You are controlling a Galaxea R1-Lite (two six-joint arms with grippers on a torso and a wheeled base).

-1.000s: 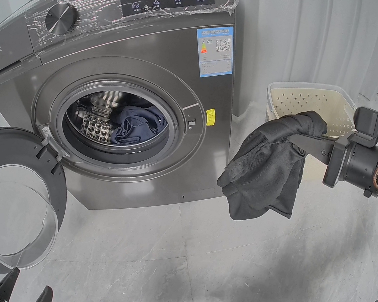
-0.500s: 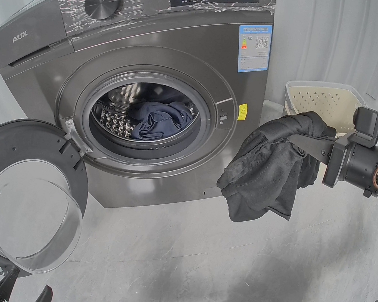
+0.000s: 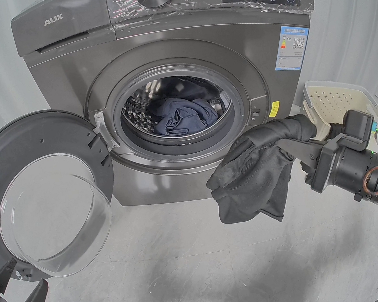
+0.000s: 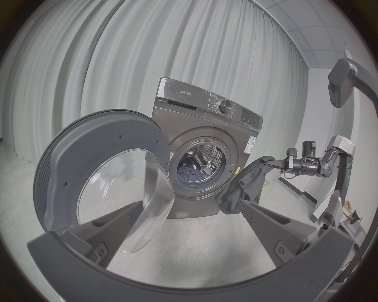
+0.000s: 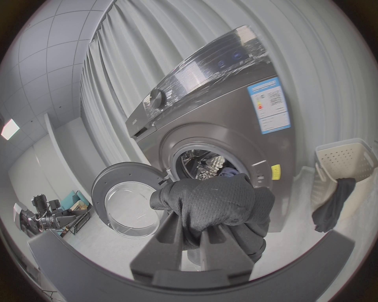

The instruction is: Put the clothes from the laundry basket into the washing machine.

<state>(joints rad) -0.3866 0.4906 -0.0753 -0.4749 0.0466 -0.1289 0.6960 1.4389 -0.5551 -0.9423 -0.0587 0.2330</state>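
Observation:
The grey washing machine (image 3: 171, 35) stands with its round door (image 3: 40, 190) swung wide to the left. A navy garment (image 3: 184, 117) lies in the drum. My right gripper (image 3: 291, 145) is shut on a black garment (image 3: 253, 172), which hangs in the air just right of and below the drum opening. From the right wrist, the black garment (image 5: 212, 204) bunches over the gripper (image 5: 193, 236) in front of the opening. The cream laundry basket (image 3: 340, 98) stands on the floor right of the machine, with a dark cloth (image 5: 332, 204) draped over its rim. My left gripper (image 3: 18, 291) is open, low at the left below the door.
White curtains hang behind the machine and basket. The grey floor in front of the machine is bare. The open door (image 4: 98, 157) juts out close to my left gripper (image 4: 189, 204).
The whole head picture has shifted, so the camera moved; the machine now sits nearer the centre. My right gripper, still holding the black garment, is slightly closer to the drum opening.

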